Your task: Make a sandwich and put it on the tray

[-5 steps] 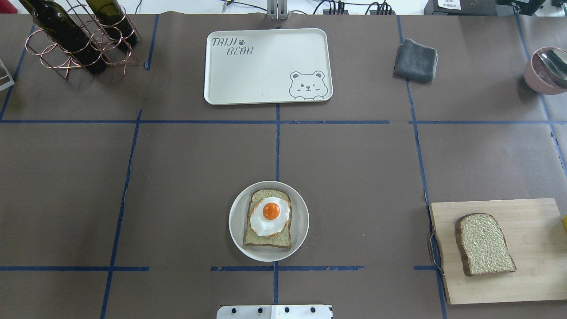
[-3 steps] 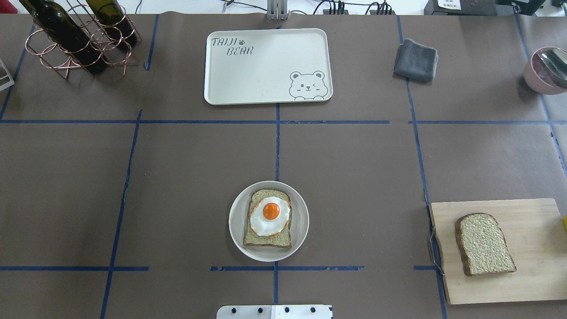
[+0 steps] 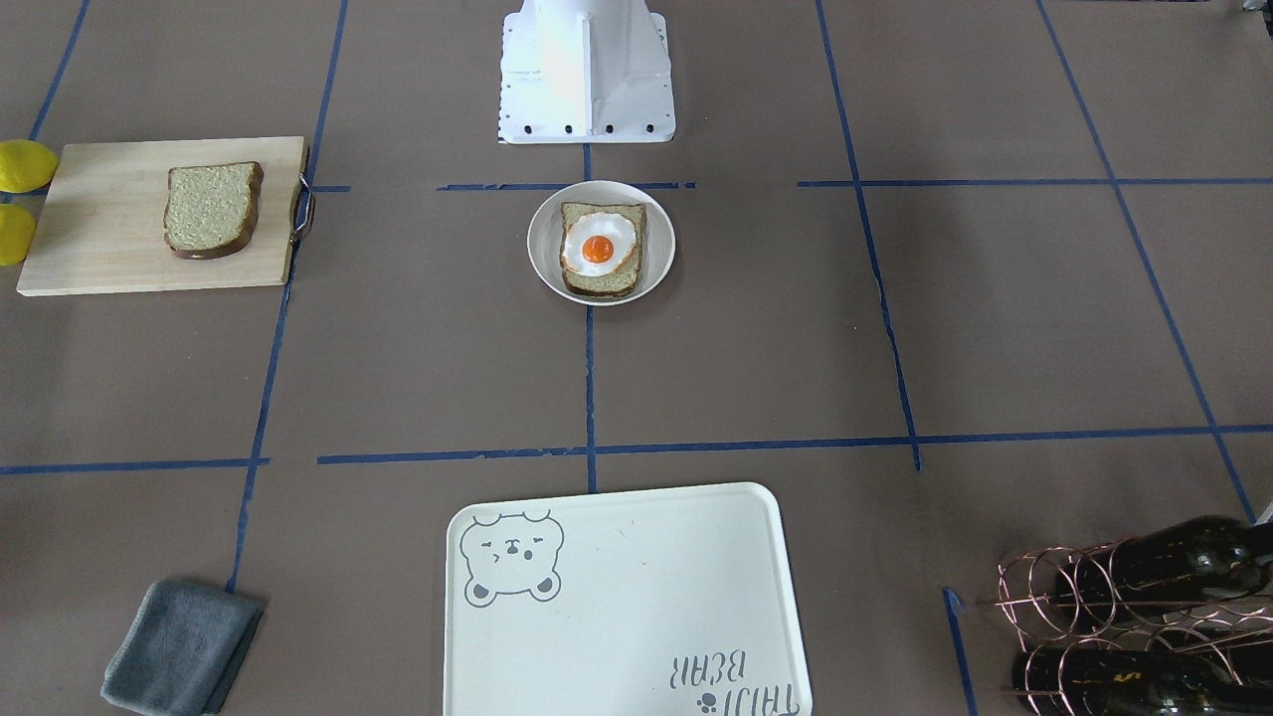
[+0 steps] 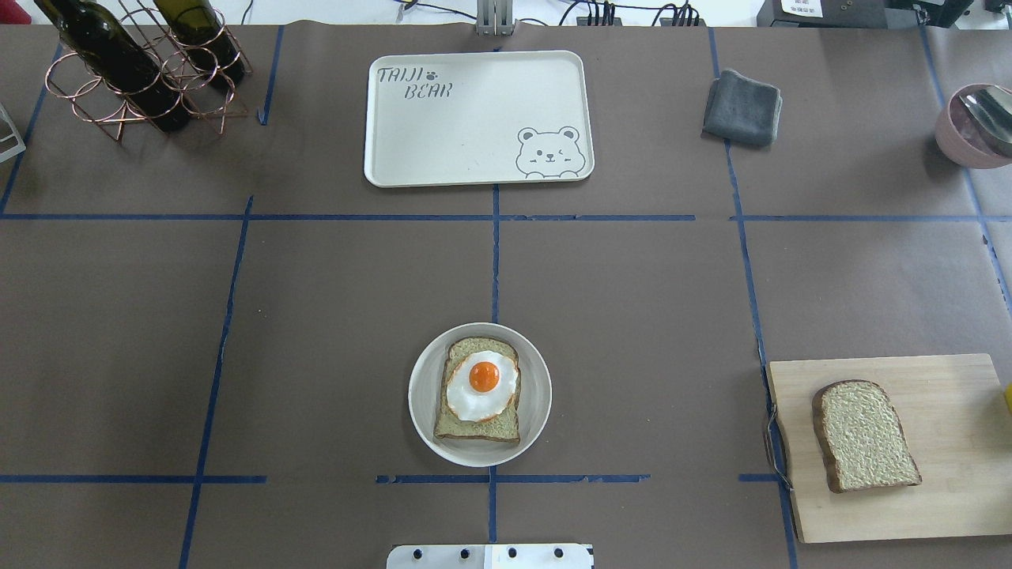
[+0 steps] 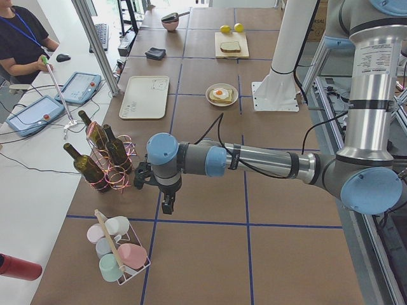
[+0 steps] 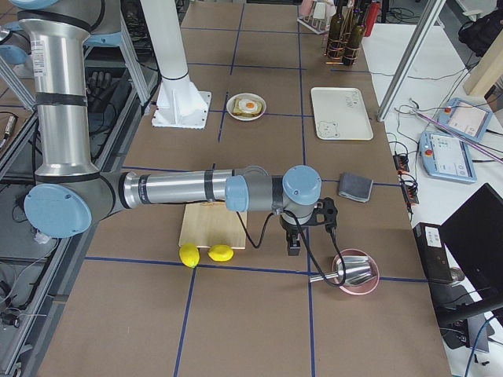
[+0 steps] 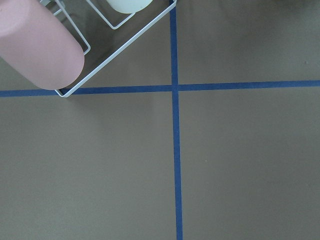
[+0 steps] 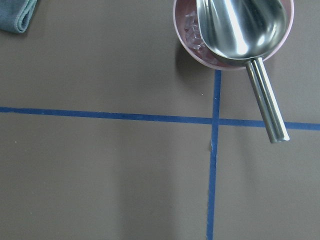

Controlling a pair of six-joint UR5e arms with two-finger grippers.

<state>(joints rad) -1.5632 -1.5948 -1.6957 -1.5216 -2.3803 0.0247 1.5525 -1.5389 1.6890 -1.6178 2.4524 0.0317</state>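
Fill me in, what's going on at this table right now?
Nothing is being handled. One bread slice with the fried egg on top lies in the white dish mid-table. The second bread slice lies on the cutting board. The tray holds nothing. The left gripper hangs near the wine rack and the right gripper near the pink bowl, both far from the food. The sandwich is not yet assembled.

Left arm (image 5: 254, 162) and right arm (image 6: 173, 188) outstretched, level — left pincer (image 5: 166, 206), right pincer (image 6: 293, 244) downward, openness unclear.

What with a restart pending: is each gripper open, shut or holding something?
Left gripper: cannot tell if open or shut, side view only; holding nothing.
Right gripper: cannot tell if open or shut, side view only; holding nothing.
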